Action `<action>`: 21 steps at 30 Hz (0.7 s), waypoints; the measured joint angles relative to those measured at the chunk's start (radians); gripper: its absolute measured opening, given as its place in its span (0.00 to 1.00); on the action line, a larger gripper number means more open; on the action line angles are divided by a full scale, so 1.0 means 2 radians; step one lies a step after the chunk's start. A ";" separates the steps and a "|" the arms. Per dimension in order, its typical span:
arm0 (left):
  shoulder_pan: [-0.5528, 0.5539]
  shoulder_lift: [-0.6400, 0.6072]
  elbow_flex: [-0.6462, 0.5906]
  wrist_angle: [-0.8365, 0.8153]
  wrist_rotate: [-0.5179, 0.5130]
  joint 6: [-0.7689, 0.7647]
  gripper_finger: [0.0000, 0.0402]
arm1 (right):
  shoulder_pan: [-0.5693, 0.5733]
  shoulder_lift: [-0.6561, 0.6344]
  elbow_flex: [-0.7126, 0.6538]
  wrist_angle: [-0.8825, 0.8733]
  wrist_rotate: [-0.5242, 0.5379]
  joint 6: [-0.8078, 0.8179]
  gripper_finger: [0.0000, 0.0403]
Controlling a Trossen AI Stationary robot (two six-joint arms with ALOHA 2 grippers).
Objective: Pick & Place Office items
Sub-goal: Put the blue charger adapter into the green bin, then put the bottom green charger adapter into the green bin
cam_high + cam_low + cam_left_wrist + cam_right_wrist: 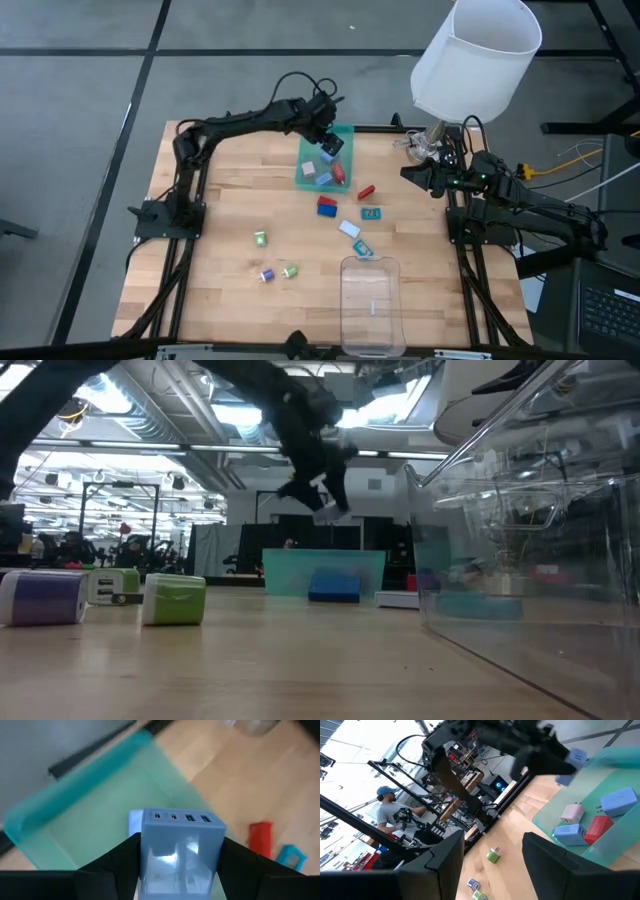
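My left gripper hangs over the green tray at the table's far middle, shut on a light blue block with ports in its end face. In the tray lie a pink, a red and two blue items. Other office items lie loose on the wood: a dark blue block, red and teal flat pieces, and green charger plugs. My right gripper waits open at the far right of the table. My left gripper pinches the blue block by its two opposite side faces, one finger on each. The fingers slant down from the table's left toward the tray. The block is lifted clear above the tray floor, its port face pointing away from the wrist.
A clear plastic tray stands at the near edge, right of the middle. A large white shade hangs over the far right corner. A purple charger plug and a green one lie on the near left wood.
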State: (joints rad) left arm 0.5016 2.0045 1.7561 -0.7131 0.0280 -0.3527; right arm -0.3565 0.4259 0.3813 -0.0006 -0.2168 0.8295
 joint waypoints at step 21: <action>-0.023 -0.003 0.008 -0.078 0.021 0.030 0.89 | 0.000 0.000 0.000 -0.004 0.000 0.001 0.50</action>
State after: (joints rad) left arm 0.4560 1.9980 1.7729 -0.8700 0.0699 -0.2919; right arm -0.3567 0.4259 0.3813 -0.0082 -0.2171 0.8307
